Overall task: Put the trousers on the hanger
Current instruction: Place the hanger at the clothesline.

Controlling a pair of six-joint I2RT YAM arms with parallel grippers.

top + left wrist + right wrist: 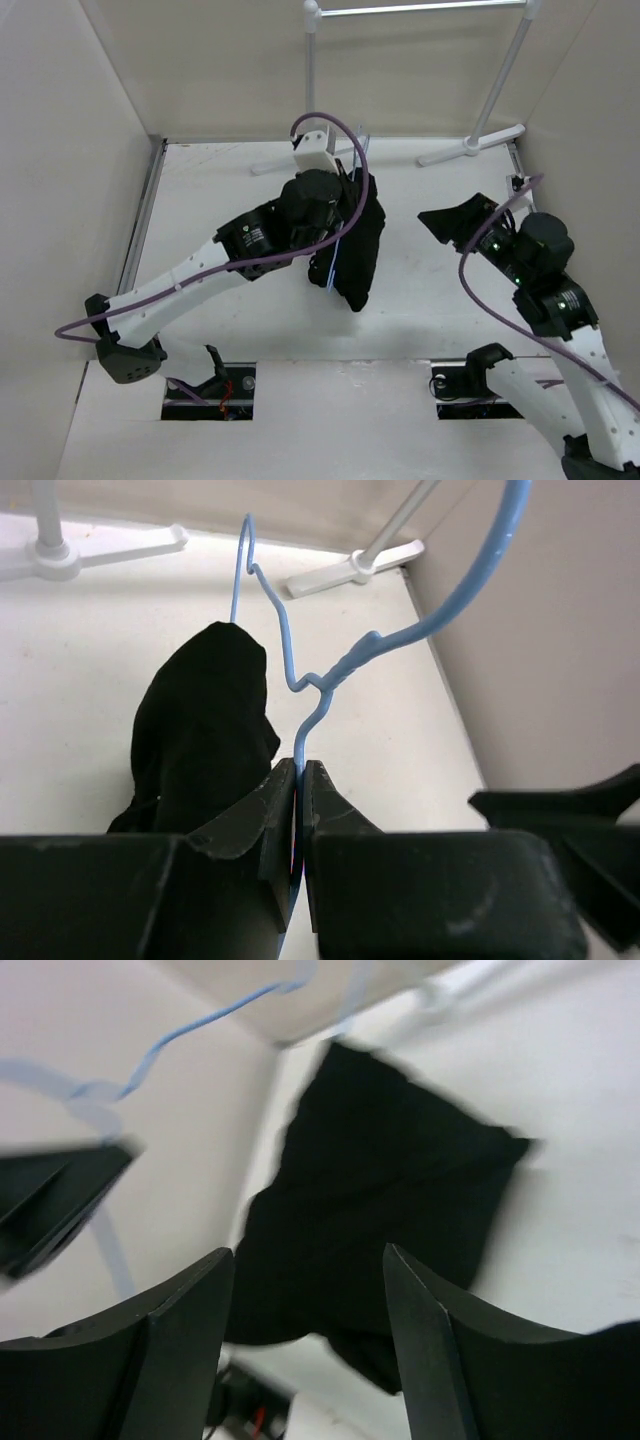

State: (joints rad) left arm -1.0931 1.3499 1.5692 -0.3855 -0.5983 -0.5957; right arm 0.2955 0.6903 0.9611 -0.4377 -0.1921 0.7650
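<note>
The white table (420,300) carries a white tube rack (470,147) at its far edge. The trousers (362,240), plain matte black and bunched into a soft hanging lump, drape over one side of the hanger (345,666) above the middle of the table. The hanger is thin pale blue wire with a twisted neck. The left end effector (300,780) is pressed together, pinching the wire below that neck. The right end effector (308,1255) is spread wide, facing the trousers and apart from them.
</note>
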